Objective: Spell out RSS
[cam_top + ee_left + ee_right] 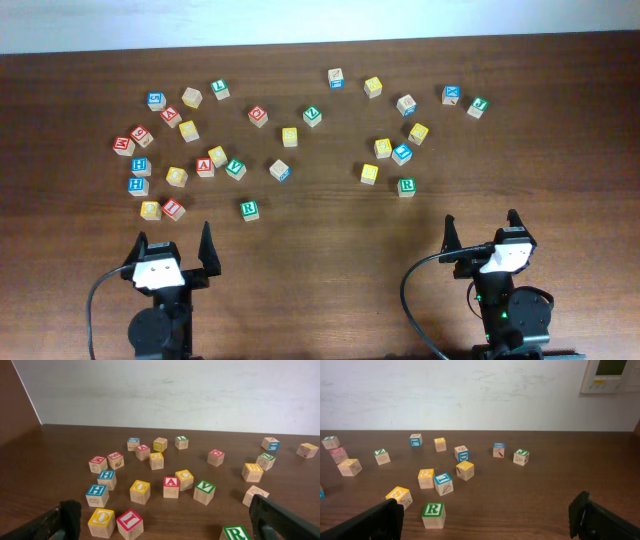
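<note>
Two end effectors are sitting at the near edge of the brown surface, both holding nothing. The left end effector is standing with its fingers spread wide, and the right end effector is showing the same wide gap.

Letter cubes are lying loosely scattered across the far half of the surface, some close to their neighbours. Two of them are showing a green R. The left R cube is sitting alone ahead of the left arm. The right R cube is sitting ahead of the right arm, well apart from the first.

Near the right R cube, a yellow cube is lying to its left. A second yellow cube is lying farther back, just beside a blue cube. The yellow faces' letters are appearing too small to read.
</note>
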